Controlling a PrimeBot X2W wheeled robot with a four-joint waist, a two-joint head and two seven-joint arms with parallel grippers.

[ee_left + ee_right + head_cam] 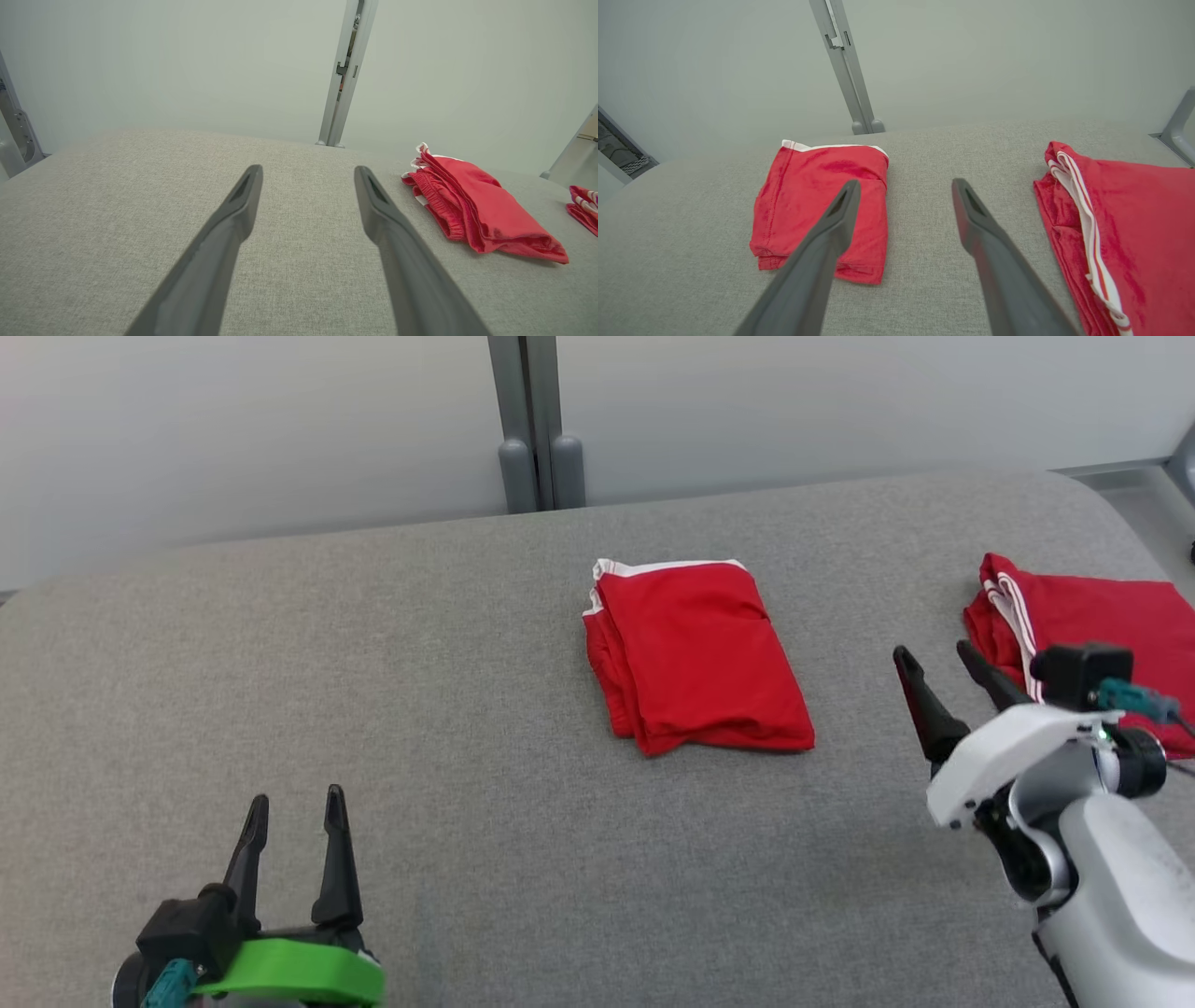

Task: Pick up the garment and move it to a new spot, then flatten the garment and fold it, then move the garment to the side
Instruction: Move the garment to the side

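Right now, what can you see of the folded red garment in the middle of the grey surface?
The folded red garment is soft, thin-looking fabric, bright red with white trim along its far edge. It is folded into a roughly rectangular stack, layer edges showing on its left side, with shallow creases on top. It lies flat near the middle of the grey cloth surface, apart from a second red garment to its right. Only the surface touches it.

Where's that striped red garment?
Head view: the striped garment lies far right on the grey surface, just beyond the right gripper, right of the folded garment.
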